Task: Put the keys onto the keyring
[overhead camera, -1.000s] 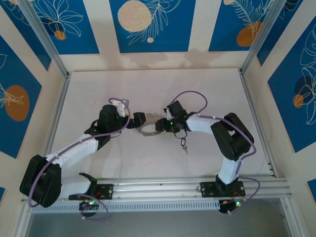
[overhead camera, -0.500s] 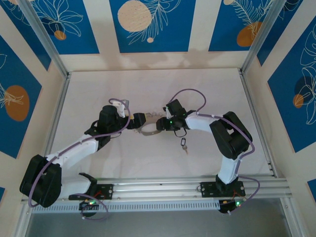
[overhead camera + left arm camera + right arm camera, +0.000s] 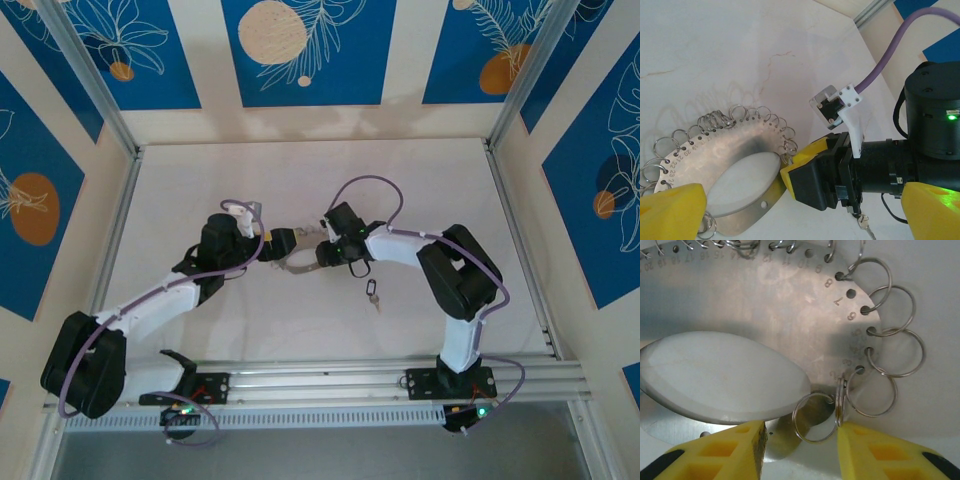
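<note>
The right end effector (image 3: 800, 432) has edged left onto the keyring (image 3: 790, 305) and its jaws have narrowed. They now stand part open astride one split ring (image 3: 813, 417) at the plate's low-numbered end, with no firm pinch evident. The left end effector (image 3: 283, 242) stays spread wide beside the plate, holding nothing. The key (image 3: 372, 293) still lies on the worktop (image 3: 300, 180), apart from both, so threading has probably not begun; the ring is likely being secured first.

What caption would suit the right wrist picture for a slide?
Right end effector straddling a small split ring on the numbered metal keyring.
</note>
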